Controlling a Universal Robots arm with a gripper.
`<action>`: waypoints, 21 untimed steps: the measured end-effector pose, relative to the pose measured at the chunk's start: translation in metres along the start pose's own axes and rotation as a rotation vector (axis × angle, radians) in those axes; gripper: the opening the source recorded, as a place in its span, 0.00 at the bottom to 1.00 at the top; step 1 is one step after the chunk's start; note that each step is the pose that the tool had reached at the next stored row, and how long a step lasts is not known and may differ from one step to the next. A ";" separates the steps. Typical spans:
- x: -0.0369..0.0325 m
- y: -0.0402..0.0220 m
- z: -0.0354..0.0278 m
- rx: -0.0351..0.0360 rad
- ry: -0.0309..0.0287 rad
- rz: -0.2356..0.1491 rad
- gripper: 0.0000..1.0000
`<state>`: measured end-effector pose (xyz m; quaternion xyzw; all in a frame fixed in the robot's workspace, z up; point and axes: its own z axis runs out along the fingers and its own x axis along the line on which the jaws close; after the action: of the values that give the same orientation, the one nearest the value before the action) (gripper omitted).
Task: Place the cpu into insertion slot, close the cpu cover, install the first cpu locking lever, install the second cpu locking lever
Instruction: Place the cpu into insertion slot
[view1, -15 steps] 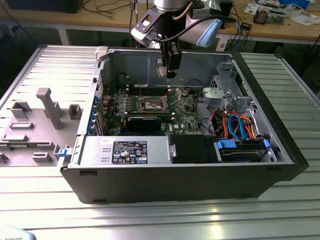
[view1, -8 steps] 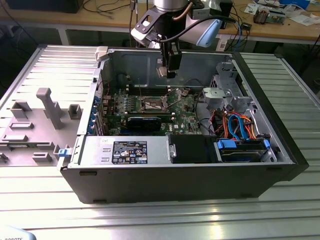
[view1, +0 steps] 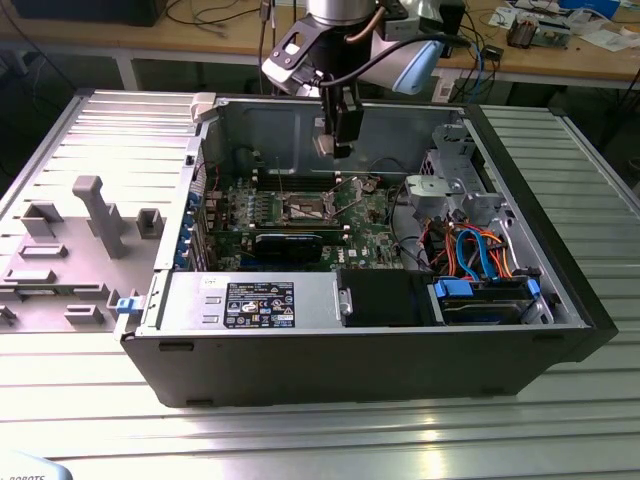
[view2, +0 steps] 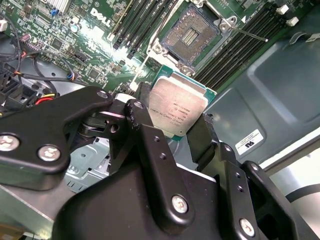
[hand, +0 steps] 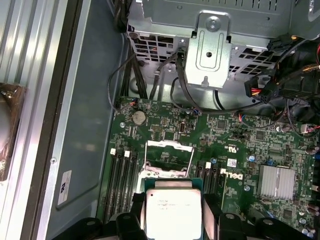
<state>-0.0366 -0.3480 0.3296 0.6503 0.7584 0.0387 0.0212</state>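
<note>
Above the open computer case (view1: 350, 365), your claw (view1: 340, 135) is clamped on the cpu (view2: 177, 107) by two opposite edges.
You hold it level, metal top up, likely so it meets the insertion slot (view2: 192, 32) squarely; that slot lies bare on the motherboard (hand: 240, 140) below. The case sits toward the far edge of a ribbed metal surface (view1: 300, 440), with cluttered cables behind.

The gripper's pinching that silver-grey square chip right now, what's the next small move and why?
Probably ease the silver-grey square cpu slowly down toward the dark square insertion slot with its silver border. The gripper is shut on the cpu above the green motherboard, and the slot sits bare, with no chip in it.
</note>
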 end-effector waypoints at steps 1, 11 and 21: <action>0.0000 -0.0001 0.0009 0.0000 0.0001 0.000 0.54; 0.0006 -0.0039 0.0093 0.0017 -0.0012 0.017 0.54; 0.0008 -0.0053 0.0146 0.0076 -0.0037 0.058 0.54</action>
<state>-0.0407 -0.3476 0.3146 0.6721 0.7394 0.0352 0.0191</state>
